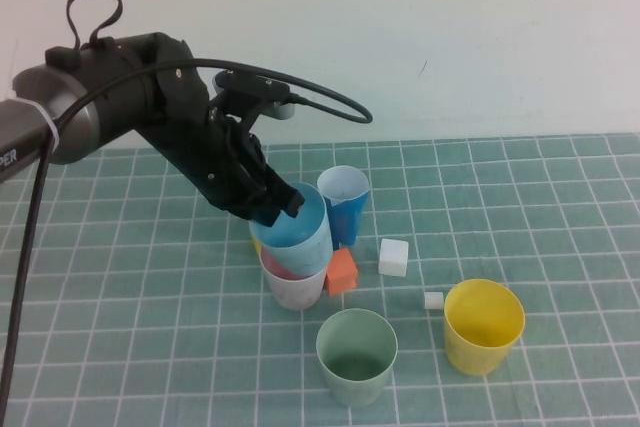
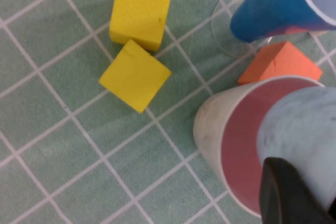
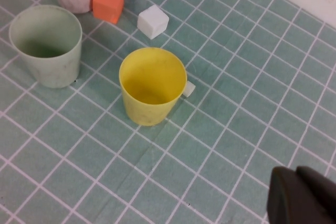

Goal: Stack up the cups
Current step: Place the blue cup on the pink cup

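From above, my left pincer (image 1: 283, 202) is clenched on the rim of the light blue cup (image 1: 296, 231), nested tilted inside the pink-white cup (image 1: 295, 285); a careless release could tip both onto the orange cube (image 1: 342, 270). My left wrist camera shows two yellow cubes (image 2: 137, 42) nearby. My right wrist camera shows the yellow cup (image 3: 151, 85) and green cup (image 3: 46, 44) standing unstacked on the green gridded desk (image 3: 252, 82); my right pincer (image 3: 303, 196) is clenched, empty. A pale wall stands behind.

I see an orange cube (image 1: 342, 271) on the green gridded desk (image 1: 560, 207), with a white cube (image 1: 393, 257) near it and a much smaller white cube (image 1: 434, 300) beyond. Two yellow cubes (image 2: 139, 14) touch each other.
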Controlling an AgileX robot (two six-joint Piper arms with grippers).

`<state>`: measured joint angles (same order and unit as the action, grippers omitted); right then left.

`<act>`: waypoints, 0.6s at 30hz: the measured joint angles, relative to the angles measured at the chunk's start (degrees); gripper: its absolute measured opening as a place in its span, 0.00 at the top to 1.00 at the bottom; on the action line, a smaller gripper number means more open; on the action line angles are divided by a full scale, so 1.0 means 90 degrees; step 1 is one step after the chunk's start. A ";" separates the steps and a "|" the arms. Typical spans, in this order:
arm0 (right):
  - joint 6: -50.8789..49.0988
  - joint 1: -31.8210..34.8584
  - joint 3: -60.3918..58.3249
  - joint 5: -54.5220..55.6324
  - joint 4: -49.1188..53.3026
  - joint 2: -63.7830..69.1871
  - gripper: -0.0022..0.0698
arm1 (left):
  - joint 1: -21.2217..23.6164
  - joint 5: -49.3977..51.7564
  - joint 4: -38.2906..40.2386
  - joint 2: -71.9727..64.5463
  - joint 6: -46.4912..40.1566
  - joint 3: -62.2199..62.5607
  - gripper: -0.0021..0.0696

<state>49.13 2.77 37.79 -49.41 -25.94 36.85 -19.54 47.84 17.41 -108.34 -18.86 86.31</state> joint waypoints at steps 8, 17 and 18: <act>0.0000 0.0000 0.0000 0.0000 0.0000 0.0000 0.97 | 0.0024 -0.0011 -0.0127 0.0011 0.0013 0.0000 0.96; 0.0000 0.0000 0.0000 0.0000 0.0000 0.0004 0.97 | 0.0024 -0.0135 -0.0398 0.0011 0.0135 0.0000 0.94; 0.0000 0.0000 0.0000 0.0000 0.0000 0.0004 0.97 | 0.0024 -0.0135 -0.0411 0.0011 0.0135 0.0000 0.93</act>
<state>49.13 2.77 37.79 -49.41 -25.94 36.88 -19.32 46.62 13.71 -108.24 -17.65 86.31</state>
